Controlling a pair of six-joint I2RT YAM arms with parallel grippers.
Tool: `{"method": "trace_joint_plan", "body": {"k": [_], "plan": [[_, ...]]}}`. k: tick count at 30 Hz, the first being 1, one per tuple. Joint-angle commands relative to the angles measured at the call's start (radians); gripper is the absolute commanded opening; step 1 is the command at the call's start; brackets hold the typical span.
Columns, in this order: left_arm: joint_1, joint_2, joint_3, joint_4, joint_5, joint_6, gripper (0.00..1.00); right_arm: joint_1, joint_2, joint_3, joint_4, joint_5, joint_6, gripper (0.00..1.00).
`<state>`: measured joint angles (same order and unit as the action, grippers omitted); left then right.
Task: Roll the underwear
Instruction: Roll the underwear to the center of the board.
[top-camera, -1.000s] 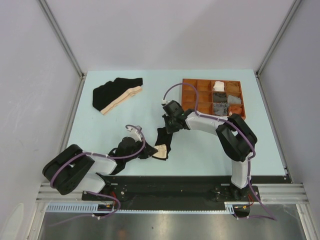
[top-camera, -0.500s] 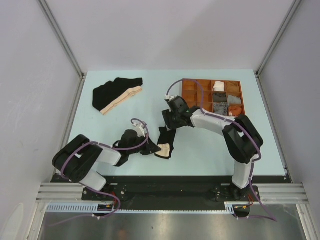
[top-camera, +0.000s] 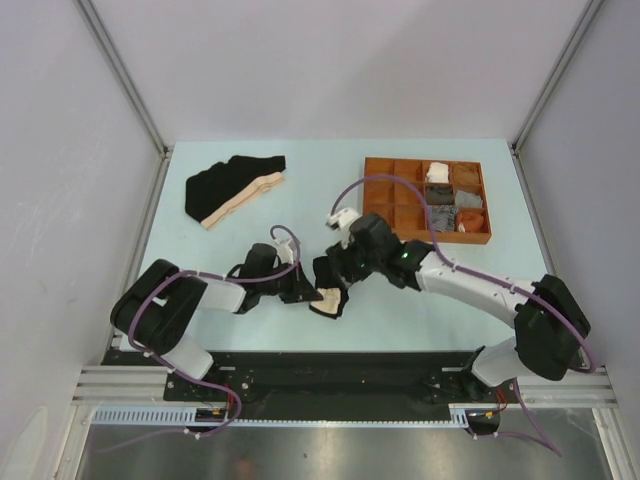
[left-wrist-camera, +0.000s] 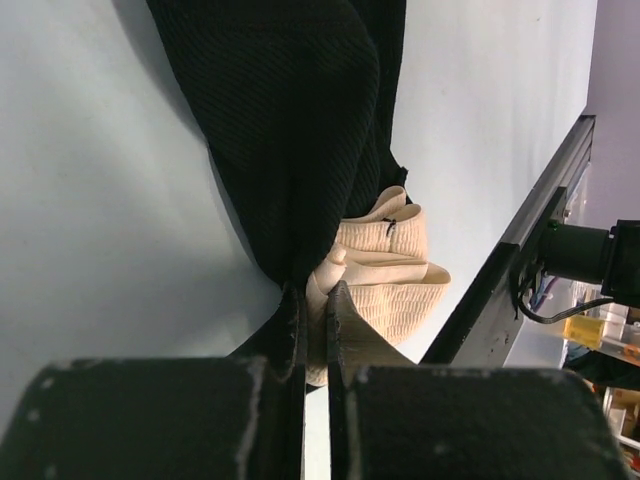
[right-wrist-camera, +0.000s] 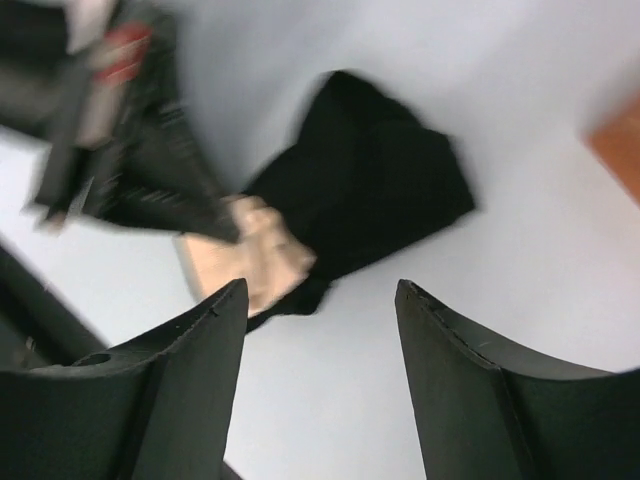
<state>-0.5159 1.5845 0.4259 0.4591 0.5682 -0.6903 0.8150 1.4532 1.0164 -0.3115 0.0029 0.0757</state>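
The loosely bundled black brief (top-camera: 329, 283), lying on the desk (top-camera: 420, 320) near its front edge, is pinched at its beige waistband (left-wrist-camera: 385, 265) by the clenched left fingers (left-wrist-camera: 340, 335), while the right fingers (right-wrist-camera: 455, 370) are spread empty above it, so the bundle could be pulled apart if cloth is snagged by one finger.

Lab test cell: plain grey walls (top-camera: 330, 70), aluminium frame rail (top-camera: 560, 382), pale blue table (top-camera: 200, 250).

- Top external: high behind arm bases, looking down on whole table (top-camera: 250, 215).
- Left wrist: very close, black brief (left-wrist-camera: 290, 130) just ahead of jaws.
- Right wrist: farther back, same brief (right-wrist-camera: 370, 190) beyond jaws.
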Motion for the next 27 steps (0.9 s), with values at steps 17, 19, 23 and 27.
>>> {"method": "trace_joint_plan", "body": {"k": [17,19,23,27], "plan": [[0.045,0.025,0.014,-0.29,0.047,0.055,0.0,0.388,0.211,-0.127,0.276,0.21,-0.183,0.62],[0.05,0.019,0.016,-0.301,0.051,0.057,0.0,0.389,0.226,-0.133,0.279,0.232,-0.172,0.61],[0.056,0.017,0.024,-0.316,0.053,0.063,0.0,0.389,0.252,-0.139,0.276,0.279,-0.154,0.6],[0.056,0.017,0.02,-0.315,0.058,0.06,0.0,0.378,0.297,-0.141,0.275,0.304,-0.133,0.52]]}}
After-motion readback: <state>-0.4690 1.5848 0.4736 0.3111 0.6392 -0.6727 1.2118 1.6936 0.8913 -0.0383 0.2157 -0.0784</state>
